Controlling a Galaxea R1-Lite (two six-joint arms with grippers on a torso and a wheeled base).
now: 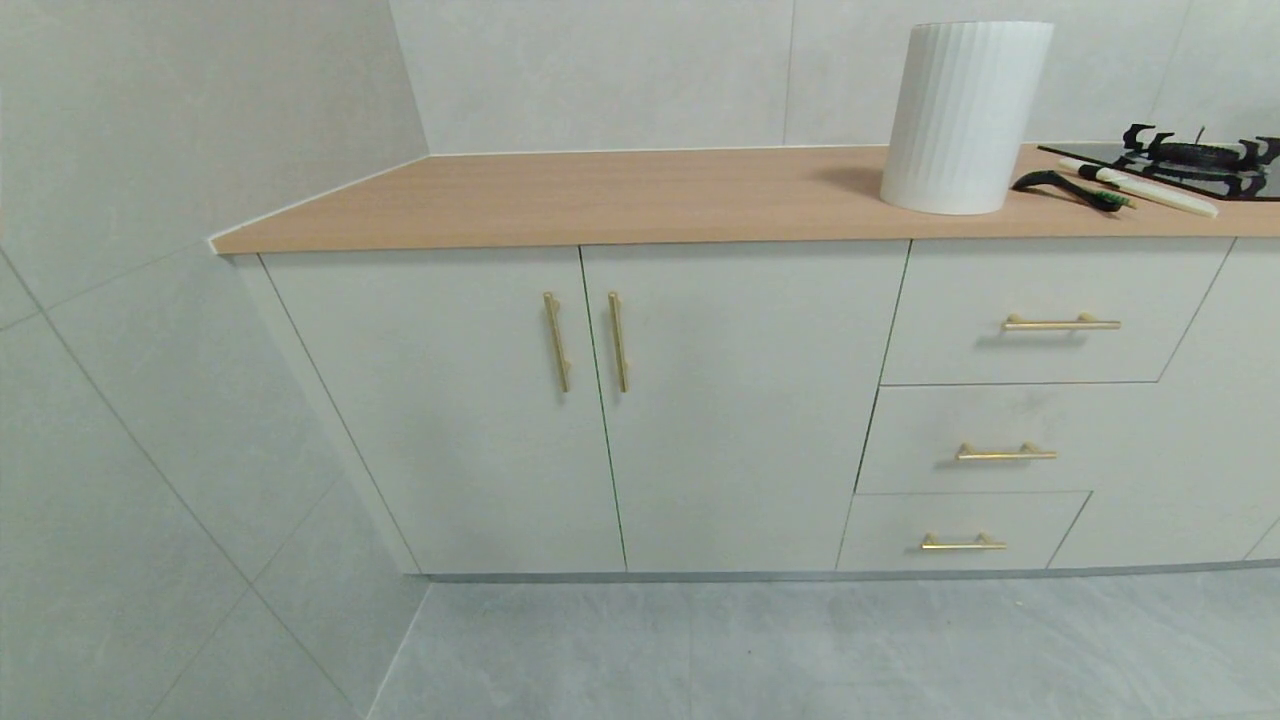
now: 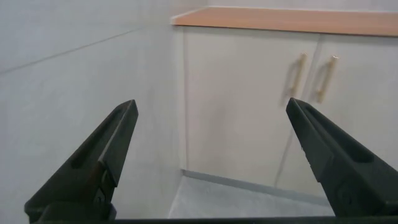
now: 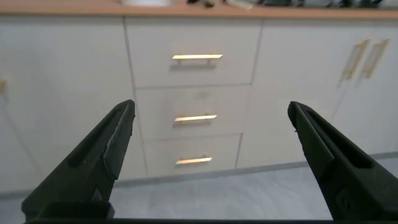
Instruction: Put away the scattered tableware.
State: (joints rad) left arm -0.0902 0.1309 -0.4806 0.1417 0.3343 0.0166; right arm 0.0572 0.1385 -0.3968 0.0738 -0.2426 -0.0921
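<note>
Lying near the counter's point(image 1: 600, 195) right end, light, stiff utensils point(image 1: 1140, 186) likely suit mid-handle pinches; left gripper point(image 2: 211, 104) and right gripper point(image 3: 211, 104) gape wide, empty.

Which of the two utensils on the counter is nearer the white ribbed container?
The black curved utensil, lying right beside the container; the long white utensil sits farther off, toward the hob.

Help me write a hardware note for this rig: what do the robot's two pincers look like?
The left pincer has two matte black fingers, long and wedge-shaped, tapering to narrow tips, with a shallow recess along each. The right pincer is the same: a black, tapered pair, plain and unmarked.
</note>
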